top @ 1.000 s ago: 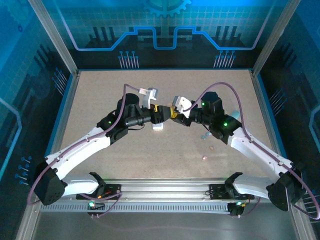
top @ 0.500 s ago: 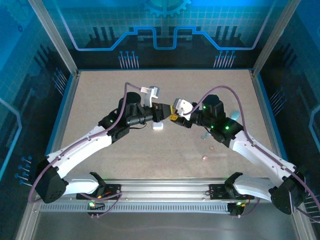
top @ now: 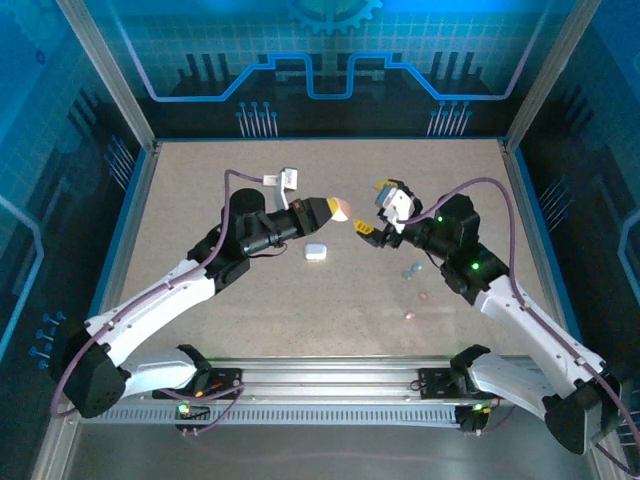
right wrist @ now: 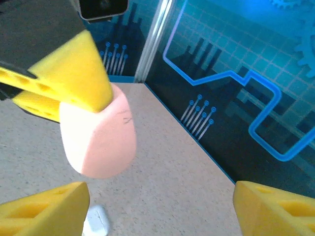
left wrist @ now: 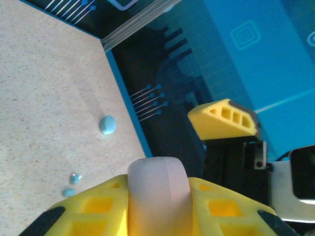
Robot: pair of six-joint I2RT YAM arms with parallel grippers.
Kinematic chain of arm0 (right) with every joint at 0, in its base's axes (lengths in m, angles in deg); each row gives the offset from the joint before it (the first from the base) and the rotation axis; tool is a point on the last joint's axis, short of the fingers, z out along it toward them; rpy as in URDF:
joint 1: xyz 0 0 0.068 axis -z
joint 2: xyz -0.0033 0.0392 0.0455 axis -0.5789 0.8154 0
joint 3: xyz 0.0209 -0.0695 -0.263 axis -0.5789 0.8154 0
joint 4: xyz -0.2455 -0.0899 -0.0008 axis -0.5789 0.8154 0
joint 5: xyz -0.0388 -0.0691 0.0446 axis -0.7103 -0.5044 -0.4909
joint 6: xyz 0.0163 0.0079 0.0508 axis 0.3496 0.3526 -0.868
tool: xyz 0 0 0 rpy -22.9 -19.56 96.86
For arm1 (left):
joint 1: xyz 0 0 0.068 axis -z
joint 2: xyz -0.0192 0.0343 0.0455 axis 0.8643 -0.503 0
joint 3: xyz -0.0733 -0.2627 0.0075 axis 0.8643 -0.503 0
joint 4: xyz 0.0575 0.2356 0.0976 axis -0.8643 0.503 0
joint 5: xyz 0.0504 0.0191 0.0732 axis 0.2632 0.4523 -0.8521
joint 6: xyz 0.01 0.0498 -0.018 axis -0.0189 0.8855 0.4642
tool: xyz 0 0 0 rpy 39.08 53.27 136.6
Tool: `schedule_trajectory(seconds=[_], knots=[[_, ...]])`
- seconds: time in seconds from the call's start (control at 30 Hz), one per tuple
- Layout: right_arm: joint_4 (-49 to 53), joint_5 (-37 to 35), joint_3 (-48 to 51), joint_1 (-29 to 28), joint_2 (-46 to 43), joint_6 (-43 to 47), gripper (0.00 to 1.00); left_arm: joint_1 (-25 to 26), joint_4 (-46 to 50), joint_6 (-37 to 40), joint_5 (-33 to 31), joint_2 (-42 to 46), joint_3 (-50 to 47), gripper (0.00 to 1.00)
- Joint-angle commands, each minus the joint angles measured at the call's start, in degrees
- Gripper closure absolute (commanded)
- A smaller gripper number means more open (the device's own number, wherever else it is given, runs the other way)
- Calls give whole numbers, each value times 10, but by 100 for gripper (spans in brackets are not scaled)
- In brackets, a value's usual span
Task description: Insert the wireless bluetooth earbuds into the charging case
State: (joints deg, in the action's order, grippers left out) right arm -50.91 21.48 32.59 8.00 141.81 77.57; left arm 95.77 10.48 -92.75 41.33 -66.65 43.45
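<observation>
My left gripper [top: 334,210] is shut on a rounded pink charging case [top: 343,208], held up above the table. In the left wrist view the case [left wrist: 157,194] sits pinched between the yellow fingers [left wrist: 93,206]. My right gripper [top: 368,212] stands open just right of it, apart from the case [right wrist: 98,140], with nothing between its fingers [right wrist: 44,206]. Two tiny pale blue earbuds [top: 411,269] lie on the table under the right arm. Two pinkish earbuds [top: 424,296] lie nearer the front. The blue buds [left wrist: 72,184] also show in the left wrist view.
A small white case [top: 316,252] lies on the table below both grippers, and shows again as the white case [right wrist: 96,221] in the right wrist view. A teal case [left wrist: 108,124] rests near the right wall's blue edge. Blue walls and aluminium posts [top: 105,75] ring the table.
The left gripper closed on the pink case and carried it up and back. The right gripper opened, let go of the case and drew away to the right.
</observation>
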Motion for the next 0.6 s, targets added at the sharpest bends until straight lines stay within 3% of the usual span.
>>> schedule_trajectory(seconds=[0.0,0.1,0.4,0.57], knots=[[-48,82,20,11,-12,-42,23,-6,-56,-55,28,8,-9,84],[-67,126,7,11,8,-47,29,-7,-72,-69,41,1,-10,84],[-131,159,-11,10,61,-60,42,-7,-100,-86,66,-14,-4,83],[-156,169,-12,9,62,-67,44,-7,-95,-83,60,-10,-5,82]])
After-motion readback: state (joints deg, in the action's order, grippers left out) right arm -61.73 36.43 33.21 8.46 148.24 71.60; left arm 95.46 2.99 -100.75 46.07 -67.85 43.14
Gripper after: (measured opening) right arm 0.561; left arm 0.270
